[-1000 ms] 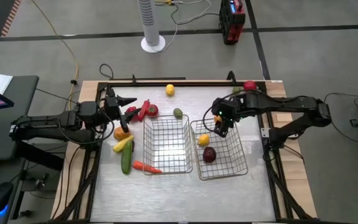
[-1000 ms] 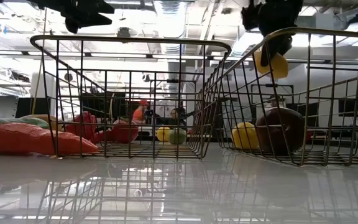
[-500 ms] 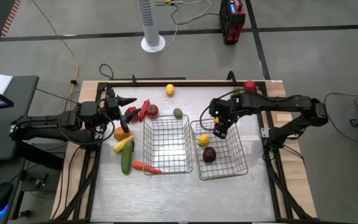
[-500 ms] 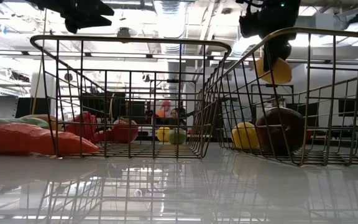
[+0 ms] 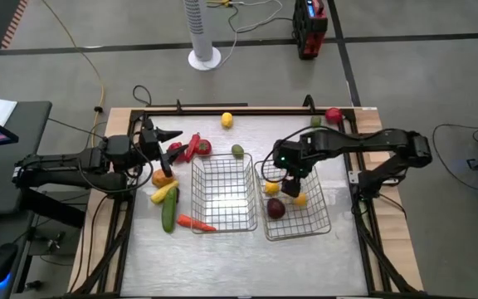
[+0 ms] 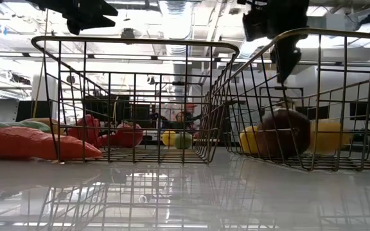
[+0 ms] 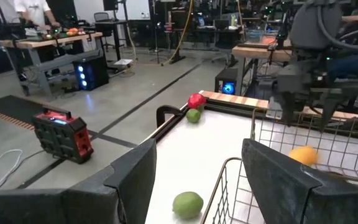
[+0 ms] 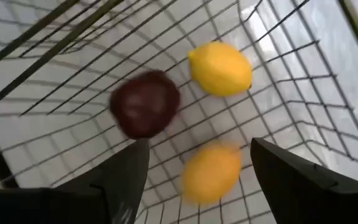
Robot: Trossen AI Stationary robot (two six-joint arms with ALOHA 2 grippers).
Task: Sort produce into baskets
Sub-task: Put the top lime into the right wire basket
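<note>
My right gripper (image 5: 289,173) hangs open and empty over the right wire basket (image 5: 315,218), and it also shows in the right wrist view (image 8: 197,148) and the low view (image 6: 286,54). On this basket's floor lie a dark plum (image 8: 145,112), a yellow lemon (image 8: 219,68) and a second, blurred lemon (image 8: 210,171). The left wire basket (image 5: 222,193) holds nothing. My left gripper (image 5: 173,145) waits open at the table's left, above the loose produce. Red peppers (image 5: 193,148), a cucumber (image 5: 168,214) and a carrot (image 5: 196,223) lie on the table left of the baskets.
A lime (image 5: 236,150) lies just beyond the left basket and a lemon (image 5: 226,120) near the far edge. A red apple (image 5: 333,114) and a green piece (image 5: 316,121) sit at the far right corner. A black rail (image 5: 239,108) runs along the far edge.
My right gripper has moved a little toward the table's left and near edge over the right basket and let go of a yellow lemon. The lemon has fallen to the basket's floor and lies beside the plum, on its right.
</note>
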